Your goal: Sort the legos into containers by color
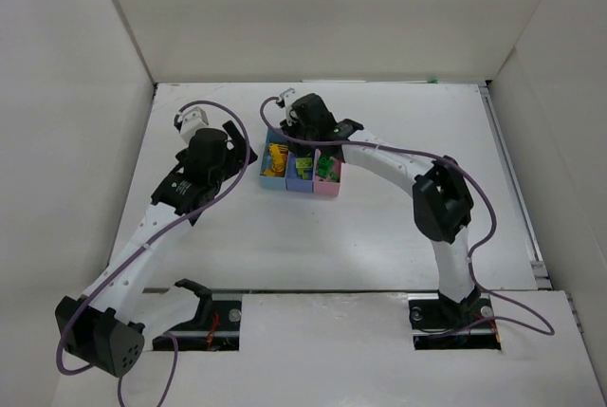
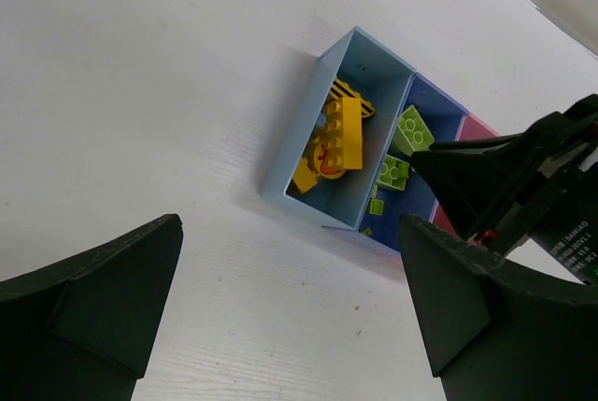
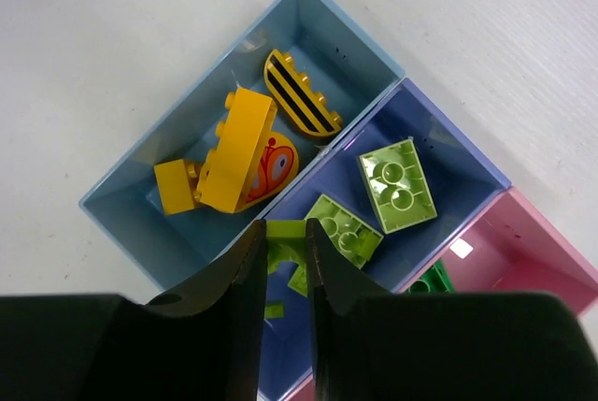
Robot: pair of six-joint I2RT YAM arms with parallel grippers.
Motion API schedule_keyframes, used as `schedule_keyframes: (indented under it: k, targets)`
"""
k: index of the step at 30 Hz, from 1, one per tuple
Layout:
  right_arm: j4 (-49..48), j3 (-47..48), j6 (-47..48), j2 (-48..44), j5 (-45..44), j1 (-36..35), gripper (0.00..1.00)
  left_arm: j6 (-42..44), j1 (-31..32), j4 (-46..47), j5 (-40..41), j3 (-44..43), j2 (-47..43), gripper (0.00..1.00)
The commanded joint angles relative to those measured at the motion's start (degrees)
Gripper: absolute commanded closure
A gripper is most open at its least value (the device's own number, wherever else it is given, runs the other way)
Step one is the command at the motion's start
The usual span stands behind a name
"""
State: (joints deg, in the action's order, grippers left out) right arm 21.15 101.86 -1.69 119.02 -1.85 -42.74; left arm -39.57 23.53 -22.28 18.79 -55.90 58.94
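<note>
- Right pincer [image 3: 282, 225] hung over the periwinkle bin [image 3: 458, 163], apparently clamped on a lime lego [image 3: 286, 236] — a low release among the lime bricks [image 3: 400, 183] looked wisest, clear of the shared wall.
- Left pincer [image 2: 290, 317] was spread apart, empty, over the desk [image 2: 140, 93] at 9 o'clock of the light blue bin [image 3: 140, 219], overhead.

Bare table [image 1: 379, 236] on the tray's [image 1: 327, 193] near side; right fingers [image 3: 245, 270], lime brick [image 3: 286, 233] between, over the periwinkle bin [image 3: 456, 139]

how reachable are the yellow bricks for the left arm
Probably yes: open left fingers hang beside the light blue bin, yellow bricks uncovered; right fingers pinch a lime brick over the periwinkle bin.
</note>
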Motion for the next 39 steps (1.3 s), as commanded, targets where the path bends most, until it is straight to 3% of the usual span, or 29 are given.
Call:
schedule_keyframes:
  k: [1, 4, 5, 6, 10, 16, 19, 20, 23, 31, 39]
  targets:
    - [-3.4, -1.4, 0.2, -4.1, -1.4, -0.4, 0.8, -0.6, -0.2, 0.1, 1.5, 0.5, -1.3, 0.0]
    - [-2.2, -1.9, -0.4, -4.1, -1.9, -0.4, 0.73, -0.1, -0.2, 0.1, 1.5, 0.5, -0.8, 0.0]
    - [-2.2, -1.9, -0.4, -4.1, -1.9, -0.4, 0.66, -0.1, -0.2, 0.1, 1.5, 0.5, -0.8, 0.0]
    - [-2.2, -1.9, -0.4, -4.1, -1.9, -0.4, 0.53, -0.1, -0.2, 0.1, 1.5, 0.5, -0.8, 0.0]
    - [-1.6, -2.5, -0.4, -5.4, -1.9, -0.4, 0.43, 0.5, -0.2, 0.1, 2.0, 0.0, -0.8, 0.0]
    - [-0.9, -3.3, -0.4, -11.1, -6.8, -0.4, 0.37, 0.5, -0.2, 0.1, 2.0, 0.0, -0.8, 0.0]
    - [-1.6, -6.1, -0.4, -15.5, -8.6, -0.4, 0.23, 0.5, -0.7, 0.1, 2.0, 0.0, -0.1, 0.0]
    - [-1.6, -7.8, -0.4, -16.6, -8.6, 0.8, 0.01, 0.5, -0.7, 0.1, 2.6, 0.0, -0.1, 0.0]
    - [-1.6, -11.2, -1.4, -21.9, -9.2, 3.0, 0.0, 0.5, -0.7, 0.1, 2.6, -0.5, -0.1, 0.0]
    - [-1.6, -31.5, -3.4, -39.4, -11.6, 15.0, 0.0, 0.5, -0.7, -0.4, 2.0, -0.5, 0.4, 0.0]
    - [-5.8, -46.5, -5.2, -54.4, -15.7, 17.4, 0.0, -0.2, -0.7, -1.4, 0.3, -1.1, -0.2, 0.0]
